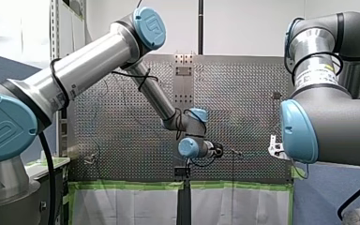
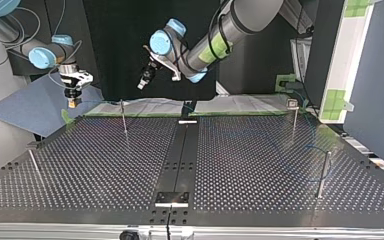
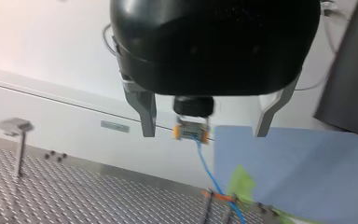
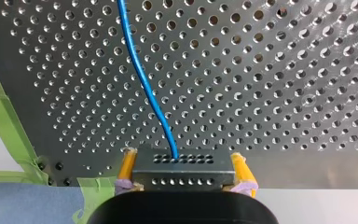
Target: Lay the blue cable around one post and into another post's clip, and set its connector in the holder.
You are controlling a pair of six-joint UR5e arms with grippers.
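My right gripper (image 4: 183, 161) has its yellow pads (image 4: 127, 169) shut on a grey perforated connector (image 4: 182, 173). The blue cable (image 4: 144, 79) runs from that connector out over the perforated table. In the top view my right gripper (image 2: 73, 99) hangs above the table's far left corner. My left gripper (image 3: 204, 134) is open with nothing between its metal fingers (image 3: 144, 114); it faces the held connector (image 3: 192, 131) from a distance, with the cable (image 3: 209, 173) dropping below it. In the top view my left gripper (image 2: 143, 82) hovers behind the far edge. A faint cable loop (image 2: 300, 161) lies at the table's right.
Thin metal posts stand on the table: a far-left post (image 2: 124, 117), a near-left post (image 2: 35, 166), a capped far-right post (image 2: 293, 116) and a near-right post (image 2: 323, 174). A black strip (image 2: 182, 155) runs down the middle to a metal holder (image 2: 171, 198). Green tape (image 4: 9, 126) marks the edge.
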